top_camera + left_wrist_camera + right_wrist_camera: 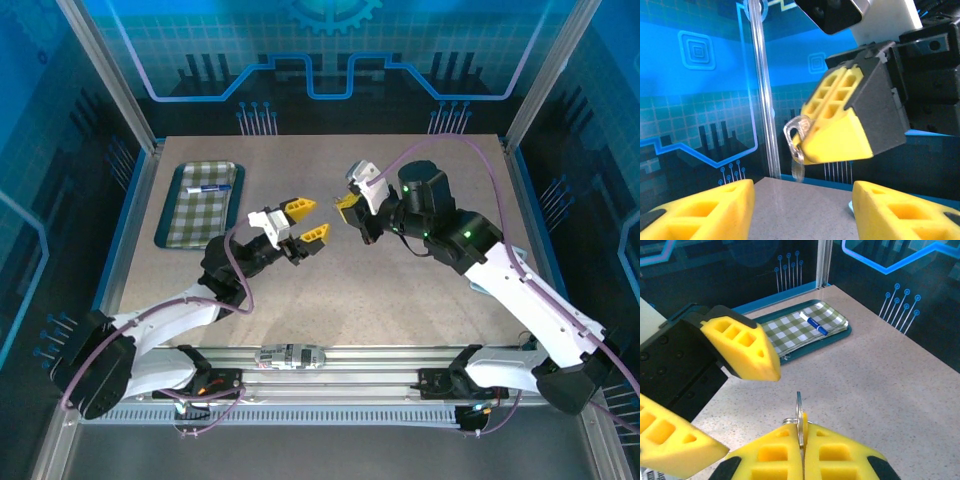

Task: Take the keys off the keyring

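We see the keyring [794,131], a key [798,171] dangling, clamped in our right end effector [347,207], just ahead of our empty, half-spread left end effector [312,221].

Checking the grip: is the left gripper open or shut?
Open: the left gripper has its yellow fingers well apart.

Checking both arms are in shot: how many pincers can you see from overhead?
2. The left pincer hangs open left of centre; the right pincer, facing it from the right, is shut on the keys.
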